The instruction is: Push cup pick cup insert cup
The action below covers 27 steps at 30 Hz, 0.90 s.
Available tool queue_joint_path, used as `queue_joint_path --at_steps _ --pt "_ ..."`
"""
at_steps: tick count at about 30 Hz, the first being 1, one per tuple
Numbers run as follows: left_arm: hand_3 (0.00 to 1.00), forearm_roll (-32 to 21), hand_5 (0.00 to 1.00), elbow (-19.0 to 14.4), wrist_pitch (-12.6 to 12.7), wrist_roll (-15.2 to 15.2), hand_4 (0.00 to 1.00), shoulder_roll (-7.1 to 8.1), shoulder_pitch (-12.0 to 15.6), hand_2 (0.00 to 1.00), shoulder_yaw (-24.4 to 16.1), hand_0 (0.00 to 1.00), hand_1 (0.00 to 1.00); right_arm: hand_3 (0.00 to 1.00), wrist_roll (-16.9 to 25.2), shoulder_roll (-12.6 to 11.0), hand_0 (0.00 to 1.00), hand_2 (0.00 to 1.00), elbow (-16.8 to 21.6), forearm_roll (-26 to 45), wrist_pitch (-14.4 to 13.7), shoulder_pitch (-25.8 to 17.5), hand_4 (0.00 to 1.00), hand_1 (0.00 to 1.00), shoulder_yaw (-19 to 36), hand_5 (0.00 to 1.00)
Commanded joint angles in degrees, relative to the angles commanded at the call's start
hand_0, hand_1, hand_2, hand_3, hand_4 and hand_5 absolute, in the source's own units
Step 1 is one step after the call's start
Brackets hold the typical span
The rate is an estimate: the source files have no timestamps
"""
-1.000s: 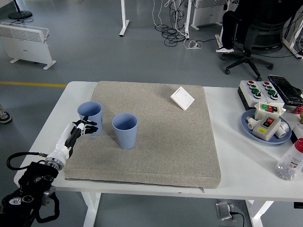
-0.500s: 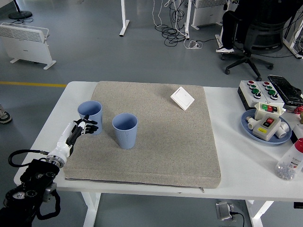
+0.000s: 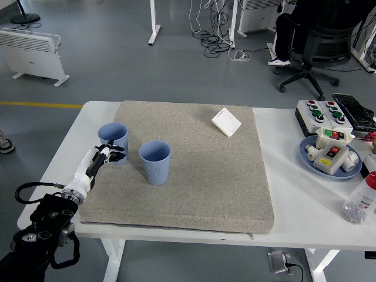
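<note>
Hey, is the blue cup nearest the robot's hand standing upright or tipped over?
Upright. The left cup stands on the mat with its open rim facing up; the left hand is at its near side.

One high head view overlooks the table (image 3: pixel 282 194).

the two blue cups (image 3: pixel 113 143) (image 3: pixel 155 161) look like matt, finely ribbed plastic. the grey mat (image 3: pixel 194 170) under them looks like rough woven cloth. the table (image 3: pixel 294 205) is smooth white, the plate (image 3: pixel 311 160) glossy blue.
</note>
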Motion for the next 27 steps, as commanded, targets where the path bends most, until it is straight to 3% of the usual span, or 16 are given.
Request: queue_joint_path --at_steps 6,13,19,27 --pt "0.524 0.1 0.998 1.0 -0.1 -0.1 0.582 -0.12 -0.6 0.522 0.0 0.694 0.579 0.556 0.1 0.1 0.754 0.642 0.0 0.5 0.0 -0.1 0.071 0.624 -0.5 0.471" --pt "0.525 -0.1 0.998 -0.1 0.0 0.0 0.581 0.17 -0.2 0.522 0.5 0.695 0.579 0.555 0.0 0.0 0.754 0.642 0.0 0.5 0.1 -0.2 0.071 0.624 -0.4 0.471" --pt "0.524 -0.2 0.998 -2.5 0.3 0.5 0.581 0.86 1.1 0.522 1.2 0.683 0.578 0.555 0.1 -0.1 0.755 0.642 0.0 0.7 0.1 -0.4 0.072 0.624 -0.2 0.472" --pt "0.526 1.1 0.998 -9.5 0.6 1.7 0.582 2.84 5.6 0.524 0.1 0.669 0.578 0.555 0.1 -0.5 0.755 0.642 0.0 1.0 0.0 -0.7 0.073 0.624 0.3 0.472"
